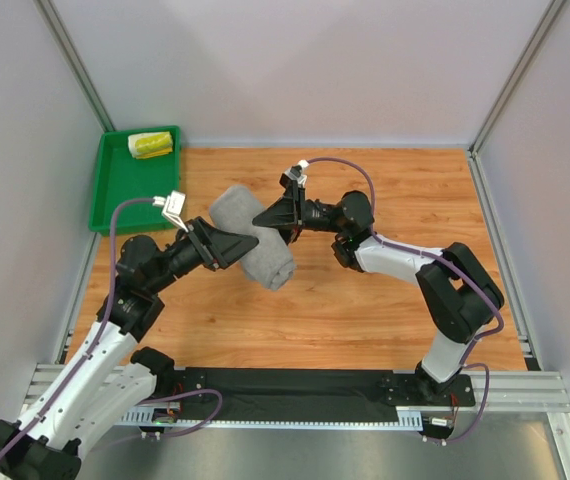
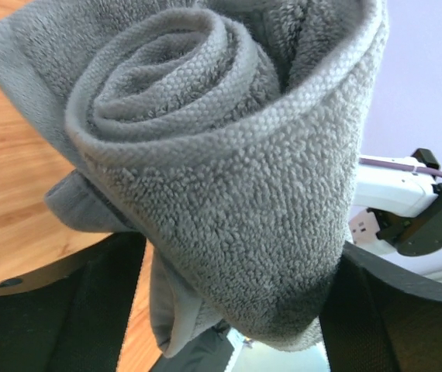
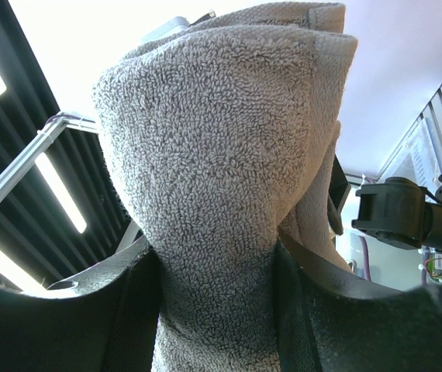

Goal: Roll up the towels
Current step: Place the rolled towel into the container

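Top external: wooden table, pale walls.

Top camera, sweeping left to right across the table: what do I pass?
Green tray, holding the printed towel → grey towel → wooden tabletop. The left end effector and right end effector meet over the grey towel, so their place in the order is unclear.

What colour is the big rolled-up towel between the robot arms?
The rolled towel is plain grey all over; the left wrist view shows it best.
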Robot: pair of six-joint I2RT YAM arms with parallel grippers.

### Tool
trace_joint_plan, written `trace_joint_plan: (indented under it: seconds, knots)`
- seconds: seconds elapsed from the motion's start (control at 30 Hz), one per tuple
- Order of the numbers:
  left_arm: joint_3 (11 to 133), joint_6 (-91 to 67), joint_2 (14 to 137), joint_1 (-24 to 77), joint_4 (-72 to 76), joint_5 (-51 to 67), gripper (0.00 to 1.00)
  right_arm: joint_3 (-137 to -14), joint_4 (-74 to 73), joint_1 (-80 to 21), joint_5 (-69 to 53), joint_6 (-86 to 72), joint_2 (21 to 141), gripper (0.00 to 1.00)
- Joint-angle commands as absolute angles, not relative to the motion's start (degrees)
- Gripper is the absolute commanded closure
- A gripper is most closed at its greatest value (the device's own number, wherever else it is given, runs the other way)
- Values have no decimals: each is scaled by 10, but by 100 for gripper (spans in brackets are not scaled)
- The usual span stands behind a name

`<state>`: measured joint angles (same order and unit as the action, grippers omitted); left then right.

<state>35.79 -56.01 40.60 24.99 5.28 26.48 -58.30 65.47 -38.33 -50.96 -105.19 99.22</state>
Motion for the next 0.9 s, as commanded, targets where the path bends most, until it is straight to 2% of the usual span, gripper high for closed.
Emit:
trace_joint_plan:
  seconds: [0.0, 0.07, 0.2, 0.3, 0.33, 0.37, 0.47, 0.5, 0.57, 0.6, 0.67, 0.7, 0.77, 0.83, 0.87]
  knots:
    - [292, -534, 460, 251, -58, 287, 17, -652, 878, -417, -462, -1099, 920, 100]
    - [283, -547, 470, 254, -21, 304, 25, -654, 878, -417, -461, -1095, 920, 100]
    - [291, -555, 483, 256, -4, 322, 72, -645, 866, -417, -461, -1078, 916, 100]
    - [315, -540, 478, 257, -44, 311, 93, -636, 792, -417, -482, -1022, 896, 100]
    - [328, -533, 471, 257, -74, 301, 97, -628, 758, -416, -490, -971, 886, 100]
    - [334, -520, 467, 257, -91, 295, 100, -623, 718, -415, -501, -935, 860, 100]
    - [352, -502, 451, 257, -136, 279, 100, -620, 535, -411, -508, -789, 804, 92]
    - [355, -502, 447, 257, -142, 274, 100, -623, 434, -408, -505, -754, 790, 85]
    - [360, -501, 446, 257, -160, 272, 100, -641, 331, -403, -481, -647, 757, 77]
    - [362, -502, 446, 257, -164, 271, 100, -651, 225, -402, -469, -606, 747, 67]
    - [367, -501, 449, 257, -175, 272, 100, -684, 77, -399, -421, -538, 726, 60]
    - [367, -503, 448, 257, -173, 274, 100, -695, 29, -399, -399, -474, 722, 51]
    - [366, -504, 447, 257, -170, 277, 100, -714, -52, -398, -360, -434, 713, 41]
    - [367, -511, 445, 257, -162, 279, 100, -719, -82, -392, -338, -410, 709, 35]
    - [368, -512, 444, 257, -159, 280, 100, -718, -96, -389, -335, -407, 708, 29]
